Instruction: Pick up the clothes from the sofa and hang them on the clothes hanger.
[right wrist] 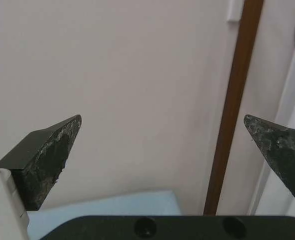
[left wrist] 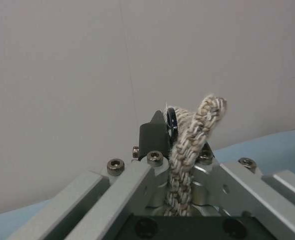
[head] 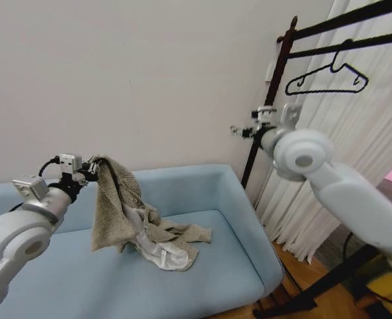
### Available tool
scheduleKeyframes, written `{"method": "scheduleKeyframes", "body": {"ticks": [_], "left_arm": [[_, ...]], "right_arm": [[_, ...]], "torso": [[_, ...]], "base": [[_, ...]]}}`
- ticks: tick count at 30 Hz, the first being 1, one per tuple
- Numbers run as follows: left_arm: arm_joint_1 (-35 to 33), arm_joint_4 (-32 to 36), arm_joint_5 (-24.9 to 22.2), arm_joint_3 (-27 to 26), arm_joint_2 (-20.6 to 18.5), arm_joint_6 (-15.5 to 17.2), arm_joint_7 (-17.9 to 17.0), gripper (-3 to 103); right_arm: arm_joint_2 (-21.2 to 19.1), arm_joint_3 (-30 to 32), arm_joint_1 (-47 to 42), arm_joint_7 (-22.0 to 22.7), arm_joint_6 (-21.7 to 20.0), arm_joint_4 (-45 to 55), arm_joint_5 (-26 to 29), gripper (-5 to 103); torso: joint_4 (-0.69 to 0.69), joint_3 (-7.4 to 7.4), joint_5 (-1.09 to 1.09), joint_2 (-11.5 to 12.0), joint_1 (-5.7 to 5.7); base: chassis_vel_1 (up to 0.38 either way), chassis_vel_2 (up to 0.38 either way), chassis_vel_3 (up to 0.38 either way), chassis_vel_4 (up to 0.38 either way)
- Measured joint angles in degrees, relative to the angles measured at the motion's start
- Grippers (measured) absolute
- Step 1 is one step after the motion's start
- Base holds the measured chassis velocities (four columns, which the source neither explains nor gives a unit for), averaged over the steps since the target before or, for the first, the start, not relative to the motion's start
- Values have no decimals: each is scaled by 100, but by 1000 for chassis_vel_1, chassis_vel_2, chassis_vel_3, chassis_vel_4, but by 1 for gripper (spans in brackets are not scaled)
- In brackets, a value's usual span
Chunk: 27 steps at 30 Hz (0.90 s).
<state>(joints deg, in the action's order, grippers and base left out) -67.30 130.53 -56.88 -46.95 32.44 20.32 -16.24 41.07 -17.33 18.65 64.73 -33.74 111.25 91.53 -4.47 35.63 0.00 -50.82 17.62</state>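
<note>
The pale blue sofa (head: 202,193) takes the lower part of the head view. The dark clothes rack (head: 276,80) stands just beside its right end, in front of a white curtain (head: 382,126). The knitted beige garment (head: 113,206) is half lifted. Its upper edge hangs from the left pincer (head: 93,171) above the left part of the seat, while its lower part, with a white lining turned out, lies in a heap on the seat. An empty black hanger (head: 322,92) hangs on the rack, well apart from the garment. The left pincer is closed tight on a fold of the knit, which stands up between its jaws in the left wrist view. The right pincer (head: 239,131) is raised near the rack post, wide open and holding nothing.

The step in hand, I judge, is reaching for the hanger with the right arm. After that, the left arm should rise until the whole cloth is clear of the seat before it goes sideways, because a dragged tail could pull the thin fold out of the grip.
</note>
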Motion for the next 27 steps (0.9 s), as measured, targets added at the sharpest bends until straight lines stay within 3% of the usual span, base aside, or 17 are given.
{"method": "scheduleKeyframes", "body": {"ticks": [3,7,8,11,12,16,17,20,27], "left_arm": [[-48,65,37,0,103,-2,3,2],[-116,161,97,-11,290,-11,25,2],[-116,161,97,-11,290,-11,25,2],[-178,196,160,-73,435,-33,112,2],[-178,196,160,-73,435,-33,112,2],[-225,230,226,-96,662,-61,156,2],[-225,230,226,-96,662,-61,156,2],[-285,295,257,-146,815,-89,225,2],[-398,364,280,-259,1024,-132,330,2]], "right_arm": [[117,-264,506,171,65,-300,9,100],[792,-939,1662,725,209,-1505,-44,100],[792,-939,1662,725,209,-1505,-44,100],[1545,-1533,2499,1086,445,-2839,-94,100],[1545,-1533,2499,1086,445,-2839,-94,100],[2350,-1838,3116,1396,631,-4545,-146,100],[2350,-1838,3116,1396,631,-4545,-146,100],[2839,-1870,3377,1448,634,-5936,-294,100],[3229,-1908,3553,1312,561,-7116,-317,100]], "torso": [[-1,0,1,0,0],[0,0,1,0,0],[0,0,1,0,0],[3,1,-3,1,0],[3,1,-3,1,0],[3,0,-5,1,0],[3,0,-5,1,0],[-1,1,1,1,1],[0,0,-1,1,0]], "base": [[0,0,0,0],[0,0,0,0],[0,0,0,0],[0,0,0,0],[0,0,0,0],[0,0,0,0],[0,0,0,0],[0,0,0,0],[0,0,0,0]]}}
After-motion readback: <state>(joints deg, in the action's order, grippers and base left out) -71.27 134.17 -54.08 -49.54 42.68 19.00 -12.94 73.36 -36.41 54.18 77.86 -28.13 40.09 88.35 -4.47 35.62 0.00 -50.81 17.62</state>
